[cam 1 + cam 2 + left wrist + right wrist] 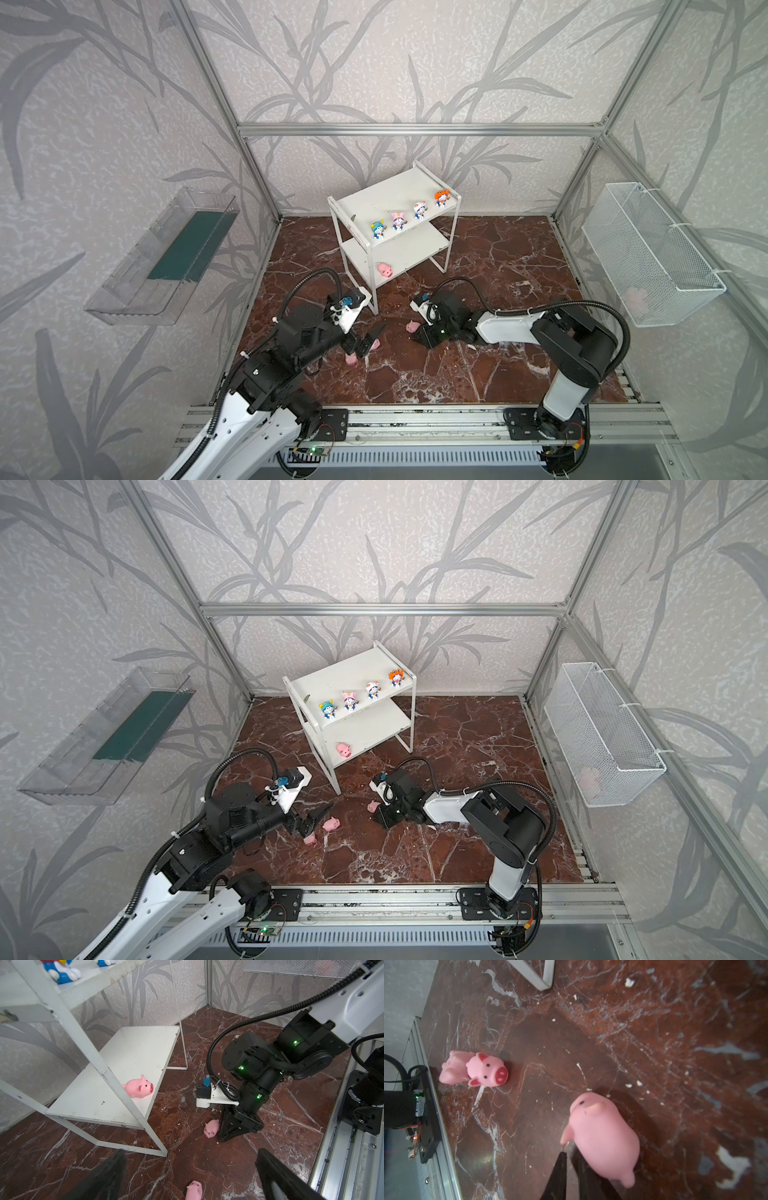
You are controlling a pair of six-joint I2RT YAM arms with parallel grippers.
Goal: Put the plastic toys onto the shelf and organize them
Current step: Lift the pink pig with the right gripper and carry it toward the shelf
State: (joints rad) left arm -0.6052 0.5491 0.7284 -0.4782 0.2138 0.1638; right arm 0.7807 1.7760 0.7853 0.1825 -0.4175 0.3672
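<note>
On the red-brown marbled worktop (498, 266), walled in by grey leaf-patterned paper and aluminium framing, the shelf (386, 195) stands near the middle of the back edge. Four figurines (398, 221) line its upper board, and one pig (385, 271) lies on the lower. Nearer the front edge, a pair of pigs (331, 823) lies by the left gripper (190, 1153), whose jaws stand wide apart. A third pig (602, 1136) rests against the right gripper (569, 1150), whose jaws are nearly together beside it. A clear tray (137, 291) hangs on the left wall and a mesh basket (648, 249) on the right.
</note>
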